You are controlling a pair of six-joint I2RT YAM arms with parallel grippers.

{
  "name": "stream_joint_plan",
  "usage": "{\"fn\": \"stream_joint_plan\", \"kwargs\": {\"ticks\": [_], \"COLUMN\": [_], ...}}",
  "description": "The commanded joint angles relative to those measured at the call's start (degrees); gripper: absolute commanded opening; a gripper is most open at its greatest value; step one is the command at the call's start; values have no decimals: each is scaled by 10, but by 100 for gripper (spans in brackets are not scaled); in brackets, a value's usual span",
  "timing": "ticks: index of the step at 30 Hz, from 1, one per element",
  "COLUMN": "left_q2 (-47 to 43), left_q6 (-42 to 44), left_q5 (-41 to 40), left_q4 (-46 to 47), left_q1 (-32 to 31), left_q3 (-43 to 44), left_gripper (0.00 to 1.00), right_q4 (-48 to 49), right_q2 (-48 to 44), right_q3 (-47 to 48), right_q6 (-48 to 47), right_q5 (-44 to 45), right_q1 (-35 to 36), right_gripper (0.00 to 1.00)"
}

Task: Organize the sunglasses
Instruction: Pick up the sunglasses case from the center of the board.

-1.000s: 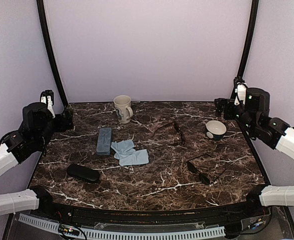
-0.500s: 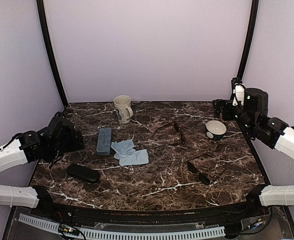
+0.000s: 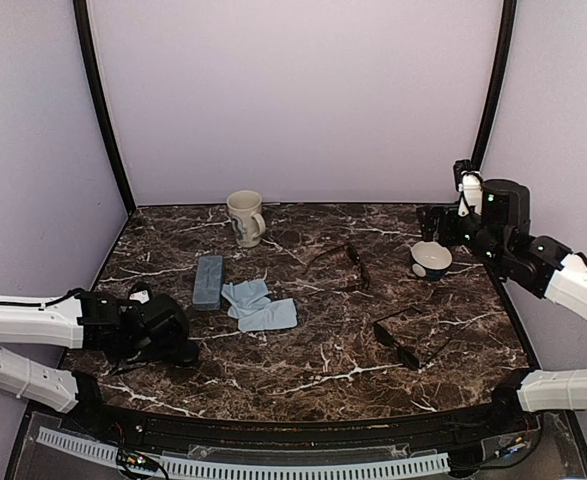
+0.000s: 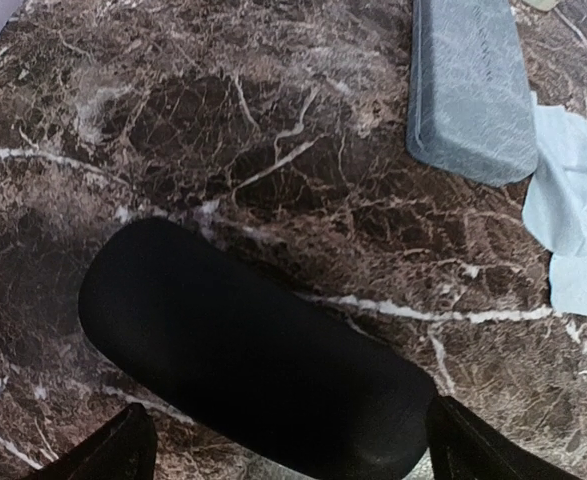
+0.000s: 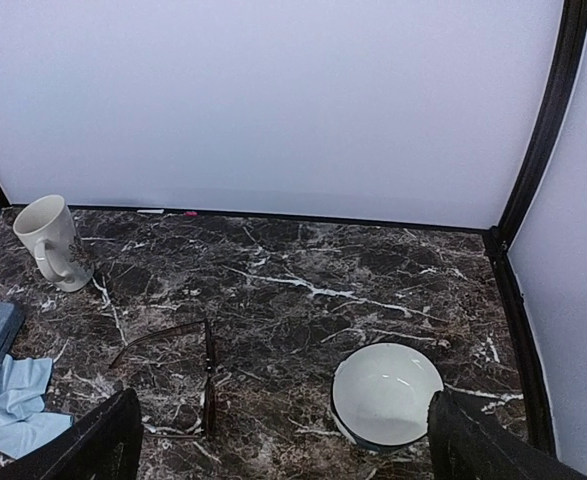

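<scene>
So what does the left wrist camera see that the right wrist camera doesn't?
Only the left wrist view shows the black oblong case, lying close under the camera. Only the right wrist view shows the mug, the white bowl, the thin brown-framed sunglasses and the back wall. Both show the grey-blue case, the blue cloth and the marble table.

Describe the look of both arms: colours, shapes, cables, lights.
Both have smooth white tubular links joined by chunky black joint housings. The left arm has a thin black cable running along it; the right arm shows small green lights on its black housings. In the wrist views, the jaws' tips are plain black.
</scene>
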Motion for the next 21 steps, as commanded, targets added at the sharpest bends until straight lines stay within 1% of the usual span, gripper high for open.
{"fn": "stream_joint_plan", "kwargs": {"ticks": [1, 4, 9, 16, 21], "left_q2": [41, 41, 6, -26, -36], "left_q6": [-62, -65, -80, -90, -46], "left_q5": [4, 8, 9, -16, 4], "left_q4": [-20, -4, 21, 41, 90], "left_q1": [-13, -13, -14, -10, 31], "left_q3": [4, -6, -38, -63, -78], "left_gripper": [97, 98, 98, 99, 99], "right_q4": [21, 22, 26, 29, 31], "right_q2": [5, 5, -1, -4, -5], "right_q3": [-6, -6, -8, -9, -11], "right_q6": [7, 8, 8, 10, 11], "right_q5": [-16, -22, -26, -37, -44], "right_q1": [3, 4, 5, 5, 5], "right_gripper": [100, 100, 100, 100, 100]}}
